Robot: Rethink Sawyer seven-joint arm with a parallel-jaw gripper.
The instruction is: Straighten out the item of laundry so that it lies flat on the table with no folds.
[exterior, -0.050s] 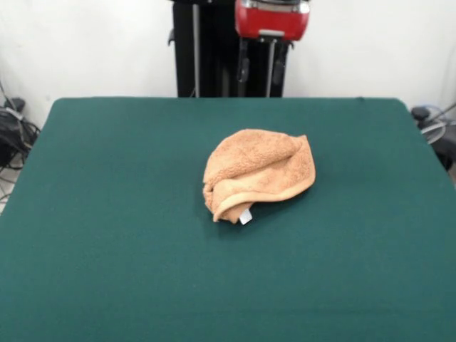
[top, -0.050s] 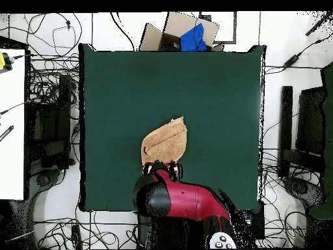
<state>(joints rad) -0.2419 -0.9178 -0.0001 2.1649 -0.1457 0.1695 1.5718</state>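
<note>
Well, the orange towel [exterior, -0.050s: 260, 173] sits bunched and folded mid-table [exterior, -0.050s: 107, 214], white tag [exterior, -0.050s: 246, 216] poking out. Overhead, the gripper [top, -0.050s: 162, 170] overlaps the towel's nearest edge, hiding it. Whether its fingers are spread or closed, I cannot tell.

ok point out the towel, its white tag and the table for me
towel [exterior, -0.050s: 260, 169], front view, middle of the crumpled orange cloth
white tag [exterior, -0.050s: 246, 216], front view, at the towel's near edge
table [exterior, -0.050s: 107, 214], front view, bare green top

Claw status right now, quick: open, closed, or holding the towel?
Claw: cannot be told; it sits at the towel's edge in the overhead view.
</note>
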